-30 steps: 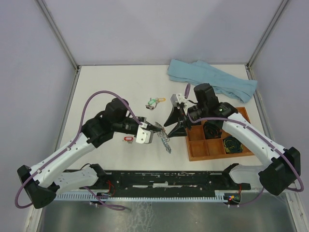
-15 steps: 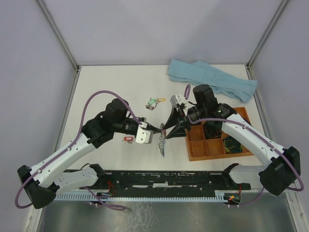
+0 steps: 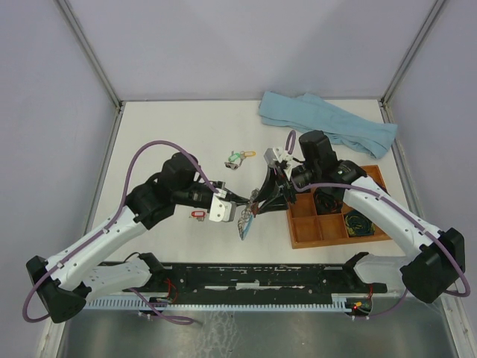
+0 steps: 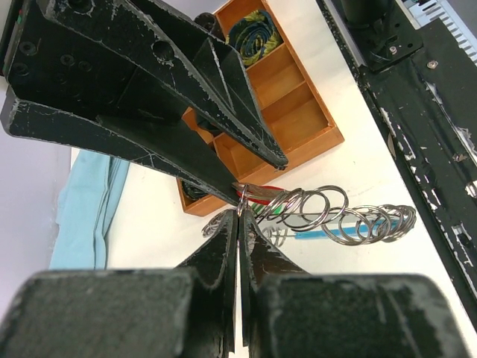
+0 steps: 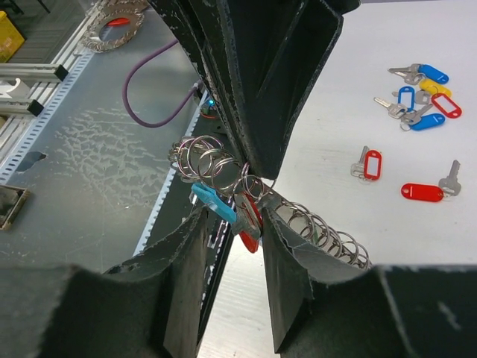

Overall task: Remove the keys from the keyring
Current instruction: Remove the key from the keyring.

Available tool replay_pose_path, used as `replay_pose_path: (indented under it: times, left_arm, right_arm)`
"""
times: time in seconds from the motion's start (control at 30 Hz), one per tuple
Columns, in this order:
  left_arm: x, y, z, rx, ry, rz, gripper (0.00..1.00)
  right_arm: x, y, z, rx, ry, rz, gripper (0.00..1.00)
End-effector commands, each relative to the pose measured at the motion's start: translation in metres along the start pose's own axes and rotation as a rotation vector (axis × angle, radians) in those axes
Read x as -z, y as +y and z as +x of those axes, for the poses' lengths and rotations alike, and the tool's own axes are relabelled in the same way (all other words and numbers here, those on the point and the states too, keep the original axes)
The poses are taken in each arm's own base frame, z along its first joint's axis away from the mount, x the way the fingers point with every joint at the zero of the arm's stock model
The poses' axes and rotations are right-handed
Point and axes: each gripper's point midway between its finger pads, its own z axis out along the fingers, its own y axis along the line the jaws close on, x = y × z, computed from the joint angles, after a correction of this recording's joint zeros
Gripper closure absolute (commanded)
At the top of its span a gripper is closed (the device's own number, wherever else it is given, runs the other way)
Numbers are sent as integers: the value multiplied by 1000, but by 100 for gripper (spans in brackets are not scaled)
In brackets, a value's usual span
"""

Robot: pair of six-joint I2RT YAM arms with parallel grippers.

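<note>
The keyring [image 3: 245,221], a chain of silver rings with a light-blue part, hangs between my two grippers above the table. My left gripper [image 3: 236,200] is shut on one thin ring of it [image 4: 241,203]; the other rings [image 4: 350,220] trail off to the right. My right gripper [image 3: 261,201] meets it from the other side. In the right wrist view its jaws [image 5: 235,216] stand apart around a key with a red tag [image 5: 252,222], next to a blue tag [image 5: 214,203]. A gap still shows beside the key.
Loose keys lie on the table: a coloured cluster [image 3: 238,157] and a red-tagged one [image 3: 198,214]. A wooden compartment tray [image 3: 307,231] with coiled cables stands at the right, a blue cloth [image 3: 328,123] behind it. The black rail [image 3: 253,280] runs along the near edge.
My right gripper's jaws have narrowed around the red-tagged key. The hanging keyring has swung left and tilted. My left gripper has kept its grip.
</note>
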Motion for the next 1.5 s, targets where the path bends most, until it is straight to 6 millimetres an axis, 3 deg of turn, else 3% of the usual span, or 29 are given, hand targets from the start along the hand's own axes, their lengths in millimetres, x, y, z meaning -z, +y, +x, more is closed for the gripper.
replay_pose_path:
  times: [0.0, 0.33, 0.73, 1.33, 1.47]
  left_arm:
    - [6, 15, -21, -66, -55, -63, 97]
    - [10, 18, -25, -89, -66, -92, 97]
    - [11, 21, -25, -97, -73, -125, 97]
    - [18, 25, -19, -90, -45, -200, 97]
    - [19, 23, -15, -70, -37, -214, 97]
  right_arm:
    - [-1, 9, -6, -16, -25, -45, 58]
    - [-6, 0, -2, -119, -43, -40, 60]
    - [-8, -2, -14, -169, -98, -34, 63]
    - [-7, 3, -17, -182, -103, -33, 98]
    - [-2, 4, -18, -168, -92, -18, 100]
